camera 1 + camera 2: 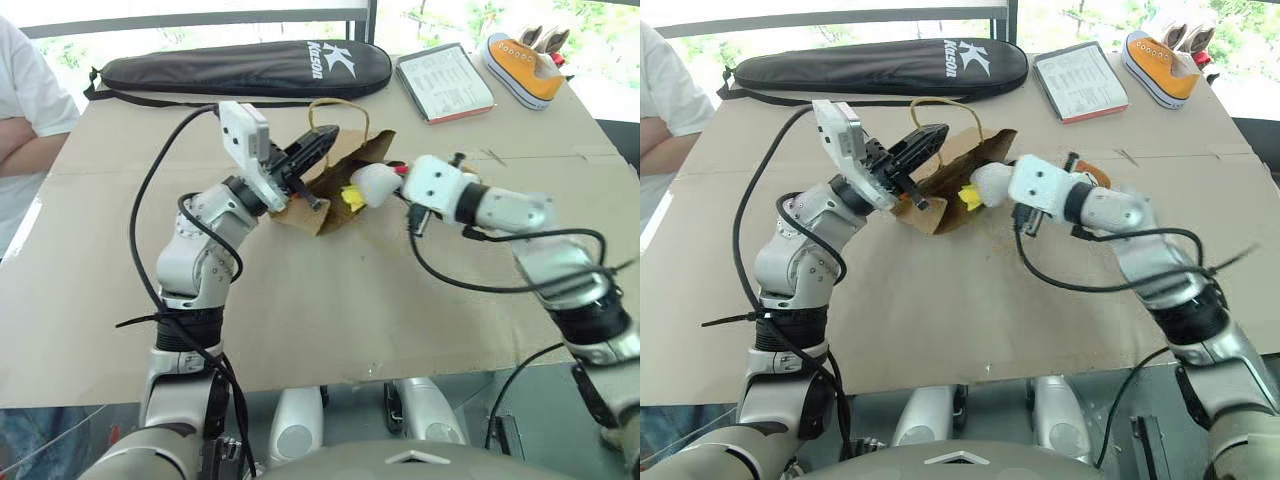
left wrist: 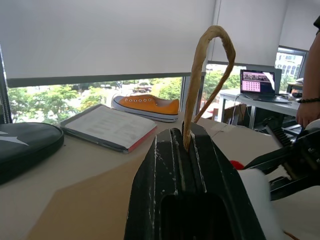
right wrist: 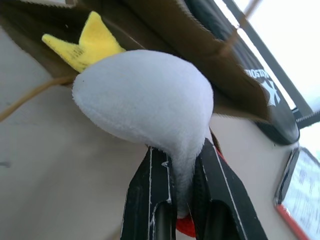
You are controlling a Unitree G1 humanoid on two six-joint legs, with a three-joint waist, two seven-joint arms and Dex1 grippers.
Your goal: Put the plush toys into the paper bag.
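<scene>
One white plush toy sat pinched in the right gripper; just ahead, one paper bag, its handle clamped by the left gripper.

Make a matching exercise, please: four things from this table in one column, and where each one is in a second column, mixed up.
Things:
1. white plush toy
2. bag handle
3. orange sneaker
4. black racket case

Places:
a. far right corner of the table
b. pinched in the left gripper
c. far edge, beside the booklet
d. clamped in the right gripper, at the bag mouth

Pairs: 1-d, 2-b, 3-a, 4-c
</scene>
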